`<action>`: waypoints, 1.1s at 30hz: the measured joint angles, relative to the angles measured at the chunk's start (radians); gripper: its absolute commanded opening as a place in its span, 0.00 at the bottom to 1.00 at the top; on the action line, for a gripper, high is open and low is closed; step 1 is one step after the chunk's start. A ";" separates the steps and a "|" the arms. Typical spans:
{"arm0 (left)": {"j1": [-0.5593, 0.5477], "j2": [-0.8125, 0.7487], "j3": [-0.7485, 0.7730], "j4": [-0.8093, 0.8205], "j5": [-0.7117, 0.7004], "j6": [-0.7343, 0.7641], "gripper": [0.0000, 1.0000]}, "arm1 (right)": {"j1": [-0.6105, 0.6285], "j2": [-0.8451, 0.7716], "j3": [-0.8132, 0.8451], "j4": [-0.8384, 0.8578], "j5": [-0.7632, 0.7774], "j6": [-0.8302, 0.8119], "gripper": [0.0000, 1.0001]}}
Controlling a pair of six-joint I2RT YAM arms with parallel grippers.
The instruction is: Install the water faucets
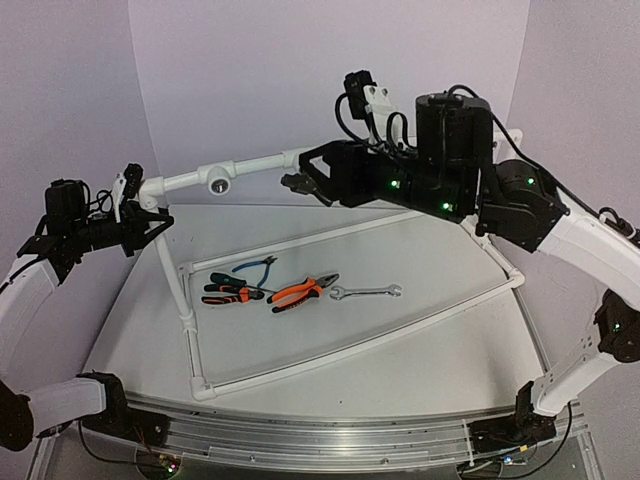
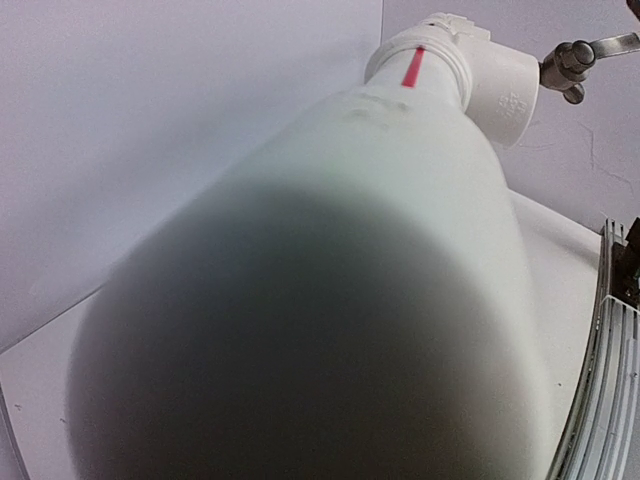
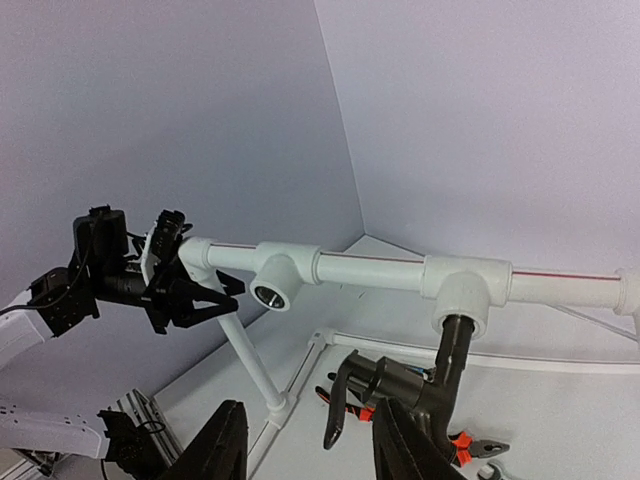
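I see R claw [image 3: 310,430] apart; faucet [image 3: 398,385] hangs from tee [image 3: 462,290] underside, just ahead of my fingers. L claw [image 1: 158,218] clamped on pipe [image 1: 255,165] at L end. Open air under pipe; pliers [image 1: 300,292], wrench [image 1: 366,291] well below on table [image 1: 450,340].

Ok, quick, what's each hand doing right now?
Left hand: closed on the white pipe.
Right hand: open, fingers apart just short of the faucet, not clamping it.
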 measured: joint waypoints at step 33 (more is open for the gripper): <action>0.000 -0.007 -0.005 0.003 -0.005 -0.003 0.00 | 0.008 0.061 -0.028 -0.019 0.034 0.091 0.00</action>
